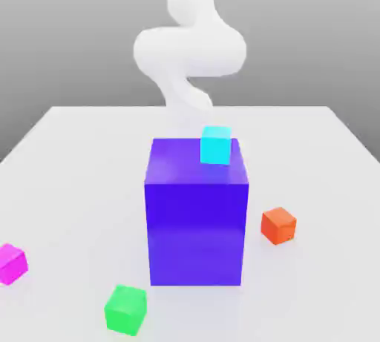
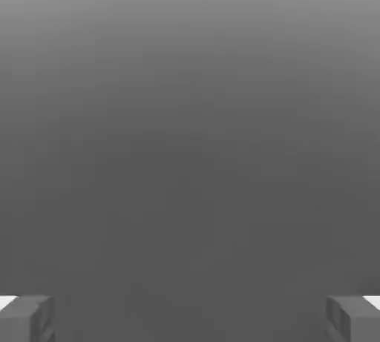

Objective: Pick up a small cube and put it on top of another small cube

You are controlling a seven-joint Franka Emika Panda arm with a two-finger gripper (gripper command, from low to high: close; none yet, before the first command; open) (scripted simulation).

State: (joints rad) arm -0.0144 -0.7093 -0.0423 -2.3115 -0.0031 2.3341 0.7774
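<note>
Hand view: the fingers [image 2: 190, 318] stand wide apart, holding nothing, leaving room to admit a cube; beyond them, in the exterior view, a cyan cube [image 1: 216, 145] sits raised on a blue block [image 1: 196, 233].

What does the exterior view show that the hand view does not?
Exterior view: the white arm, the table, the big blue block with the cyan cube on top, and the orange, green and magenta cubes.
Hand view: the open gripper.
Both: part of the robot and a grey backdrop.
</note>
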